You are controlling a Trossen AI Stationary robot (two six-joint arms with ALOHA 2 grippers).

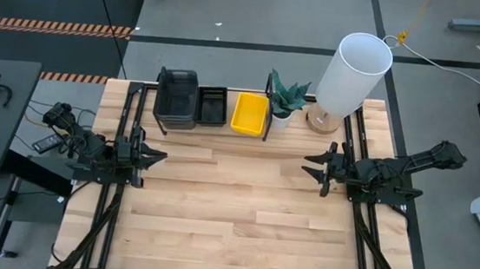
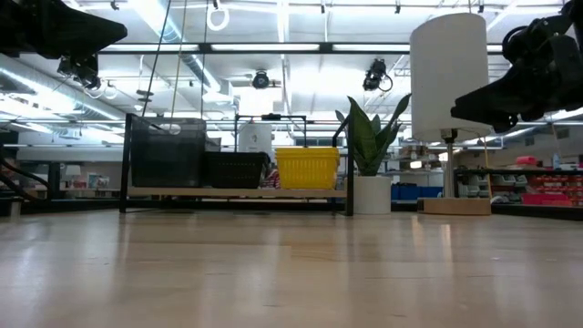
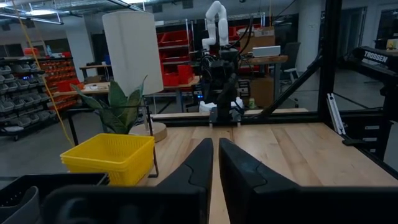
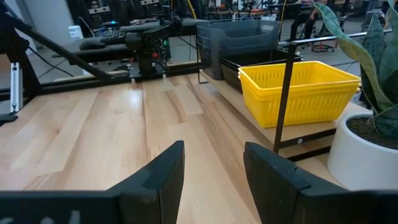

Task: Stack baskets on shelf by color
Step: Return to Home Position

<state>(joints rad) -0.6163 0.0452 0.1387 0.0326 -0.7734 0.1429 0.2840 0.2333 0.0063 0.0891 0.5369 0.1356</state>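
On the shelf (image 2: 237,192) along the table's far edge, grey baskets (image 1: 176,97), black baskets (image 1: 212,106), yellow baskets (image 1: 250,114); near the left edge, left gripper (image 1: 155,155) closed to a sliver, empty; near the right edge, right gripper (image 1: 314,169) parted, empty.

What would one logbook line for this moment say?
light-wood shelf: dark grey baskets, black slatted basket, yellow plastic baskets side by side | left end effector: shut, empty, raised | right end effector: open, empty, raised

Robotics lab, red parts bins (image 3: 181,70), white robot arm (image 3: 216,18)
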